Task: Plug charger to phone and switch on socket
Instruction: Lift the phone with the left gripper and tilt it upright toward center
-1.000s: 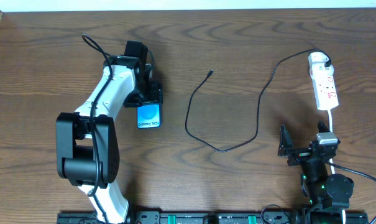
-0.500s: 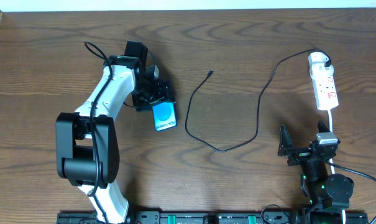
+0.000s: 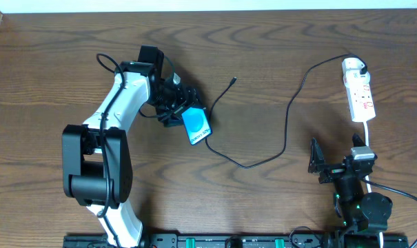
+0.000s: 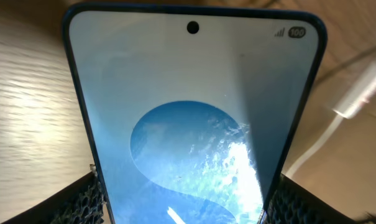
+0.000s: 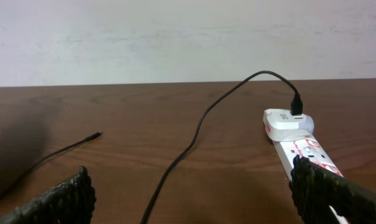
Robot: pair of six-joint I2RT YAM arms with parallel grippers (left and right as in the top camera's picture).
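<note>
My left gripper (image 3: 178,110) is shut on the phone (image 3: 196,126), gripping its two long edges. The blue screen faces up and the phone slants toward the lower right. In the left wrist view the phone (image 4: 194,118) fills the frame between the fingers (image 4: 82,202). The charger (image 3: 285,131) lies as a black loop on the table. Its plug tip (image 3: 234,80) lies free just right of the phone, and its white adapter (image 3: 353,67) sits in the socket (image 3: 361,98) at the far right. My right gripper (image 3: 336,167) stands open below the socket, holding nothing, with the charger (image 5: 197,134) and socket (image 5: 307,151) ahead of it.
The socket's thicker white cord (image 3: 368,134) runs down past the right arm's base. The table's far edge meets a white wall (image 5: 188,37). Bare wood lies between the cable loop and the front rail (image 3: 215,241).
The left gripper has carried the phone to the right and turned it, from beside the arm to the left edge of the cable loop. The right arm has not moved.
</note>
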